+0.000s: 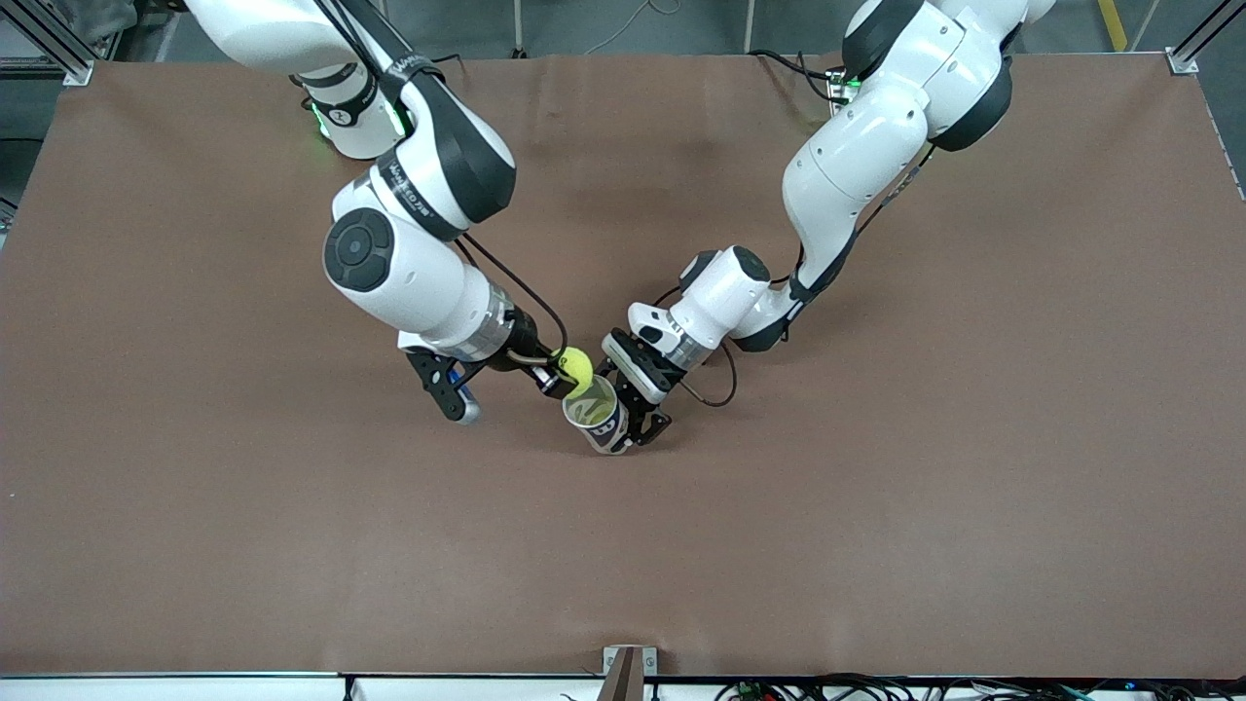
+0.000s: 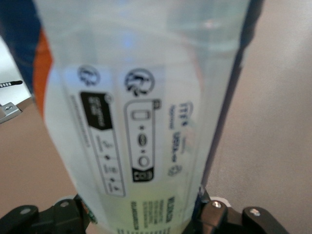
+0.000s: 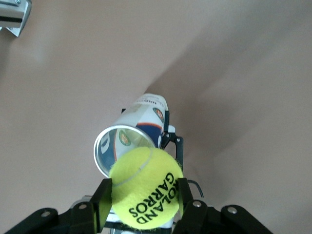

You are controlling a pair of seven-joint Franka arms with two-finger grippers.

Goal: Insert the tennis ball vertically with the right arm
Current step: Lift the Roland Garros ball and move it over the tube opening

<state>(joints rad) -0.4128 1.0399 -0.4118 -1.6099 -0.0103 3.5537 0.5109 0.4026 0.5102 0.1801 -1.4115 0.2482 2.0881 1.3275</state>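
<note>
My right gripper is shut on a yellow-green tennis ball marked ROLAND GARROS. It holds the ball just above the open mouth of a clear tennis-ball can. The can is held tilted above the brown table, its round rim right under the ball. My left gripper is shut on the can's side. In the left wrist view the can's printed label fills the frame between the black fingers.
The brown table spreads wide around the can on every side. A metal bracket sits at the table's front edge. Both white arms lean in over the middle of the table.
</note>
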